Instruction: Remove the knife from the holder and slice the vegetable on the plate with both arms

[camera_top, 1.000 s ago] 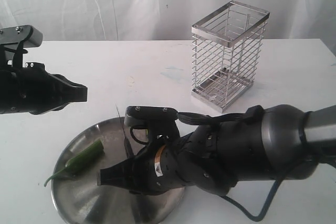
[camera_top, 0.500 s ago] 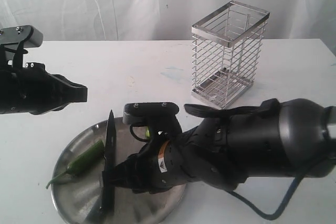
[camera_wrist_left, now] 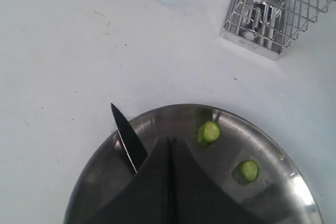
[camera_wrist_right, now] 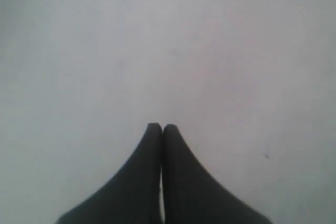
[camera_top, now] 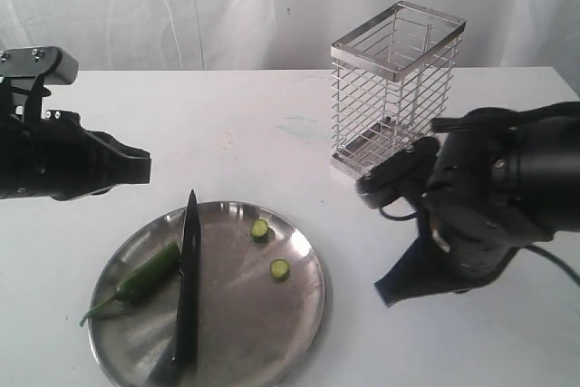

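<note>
Slices (camera_top: 270,249) are lying on the plate (camera_top: 304,301) beside the knife (camera_top: 187,287), which is resting across it, with the pepper (camera_top: 145,275) just beyond the blade. Both claws, left (camera_wrist_left: 169,145) and right (camera_wrist_right: 161,128), are clenched on nothing. You are likely finishing; keep the right claw well apart from the plate and the holder (camera_top: 396,92).

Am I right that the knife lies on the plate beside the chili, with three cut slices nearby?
Not quite: the exterior view shows two slices, not three. The knife does lie on the plate beside the chili.
</note>
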`<control>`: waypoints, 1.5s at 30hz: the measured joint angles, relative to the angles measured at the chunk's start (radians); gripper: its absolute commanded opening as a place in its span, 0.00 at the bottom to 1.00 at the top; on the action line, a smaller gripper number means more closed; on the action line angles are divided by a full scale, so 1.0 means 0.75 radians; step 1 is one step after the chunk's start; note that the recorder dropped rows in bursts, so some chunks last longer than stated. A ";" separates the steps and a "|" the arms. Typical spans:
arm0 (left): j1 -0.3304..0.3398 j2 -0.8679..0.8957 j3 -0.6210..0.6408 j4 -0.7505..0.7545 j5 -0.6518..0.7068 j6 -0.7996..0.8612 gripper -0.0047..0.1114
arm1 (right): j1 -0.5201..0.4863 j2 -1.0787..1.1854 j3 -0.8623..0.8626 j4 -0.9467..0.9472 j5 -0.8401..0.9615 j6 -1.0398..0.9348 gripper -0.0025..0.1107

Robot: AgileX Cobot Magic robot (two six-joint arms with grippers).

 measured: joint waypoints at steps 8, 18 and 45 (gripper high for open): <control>0.000 0.000 0.000 0.062 0.098 0.065 0.04 | -0.447 -0.138 0.032 0.110 0.041 -0.194 0.02; 0.000 0.000 0.000 0.181 0.161 0.081 0.04 | -1.143 -0.196 0.116 0.928 0.268 -0.871 0.02; 0.000 0.000 0.000 0.184 0.161 0.084 0.04 | -1.187 -1.795 0.381 1.200 -0.507 -0.884 0.02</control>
